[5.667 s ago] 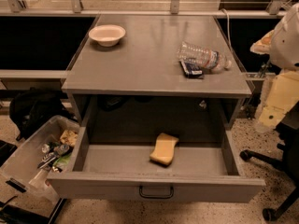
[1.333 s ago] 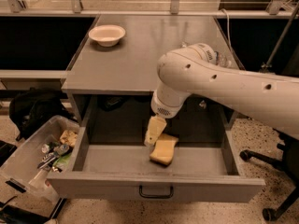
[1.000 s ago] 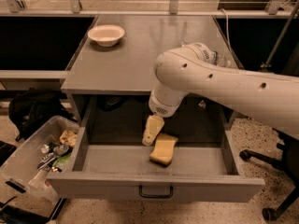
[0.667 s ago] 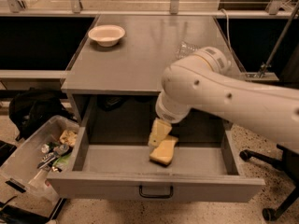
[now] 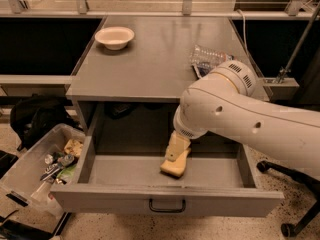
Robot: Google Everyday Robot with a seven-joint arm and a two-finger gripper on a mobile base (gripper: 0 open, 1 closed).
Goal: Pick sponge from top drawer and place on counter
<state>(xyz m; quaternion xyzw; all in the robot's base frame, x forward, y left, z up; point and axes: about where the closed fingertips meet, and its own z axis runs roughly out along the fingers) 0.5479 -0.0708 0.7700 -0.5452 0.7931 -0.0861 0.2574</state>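
Sponge, pale yellow foam block, in grey metal top drawer: probably light, squashy; pinch across short width. Cream gripper at its upper edge, grasp cannot be told.

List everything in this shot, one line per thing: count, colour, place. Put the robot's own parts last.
sponge: one, pale yellow, on the open drawer's floor, right of middle.
top drawer: one, grey, pulled open under the counter.
pull handle: one, dark, middle of the drawer front.
counter: one, grey, top of the cabinet.
bowl: one, cream, back left of the counter.
plastic bottle: one, clear, crumpled, right side of the counter.
clear bin: one, on the floor left of the drawer, holding clutter.
black bag: one, on the floor behind the bin.
chair base: one, black, lower right floor.
arm: one, white, reaching in from the right.
gripper: one, pale, low in the drawer, right over the sponge.
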